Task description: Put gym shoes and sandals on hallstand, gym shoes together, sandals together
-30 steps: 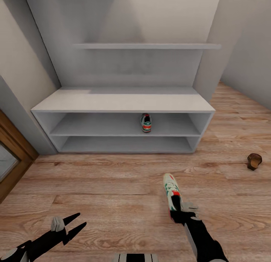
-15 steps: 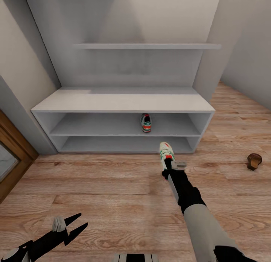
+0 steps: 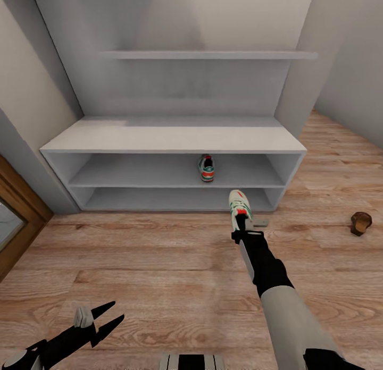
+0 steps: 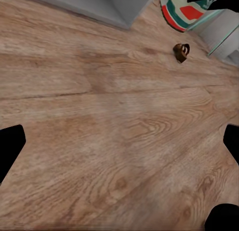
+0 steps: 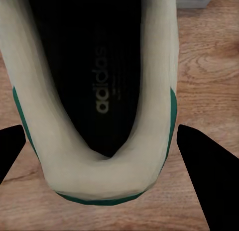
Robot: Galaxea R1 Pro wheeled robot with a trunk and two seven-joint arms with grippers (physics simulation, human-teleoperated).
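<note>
A white sneaker [image 3: 240, 205] is clamped at its heel between the fingers of the right gripper [image 3: 243, 233], toe pointed away toward the shoe rack [image 3: 170, 141]. In the right wrist view the heel opening [image 5: 99, 81] is seen lying between the two dark fingers [image 5: 206, 166], above the wooden floor [image 3: 159, 263]. A second sneaker [image 3: 207, 168] is seen beyond the held one, standing on the upper tier of the rack. A brown sandal [image 3: 360, 223] lies on the floor, well apart to the right of the right gripper. The left gripper [image 3: 103, 319] is held low over the floor, its fingers apart and empty.
</note>
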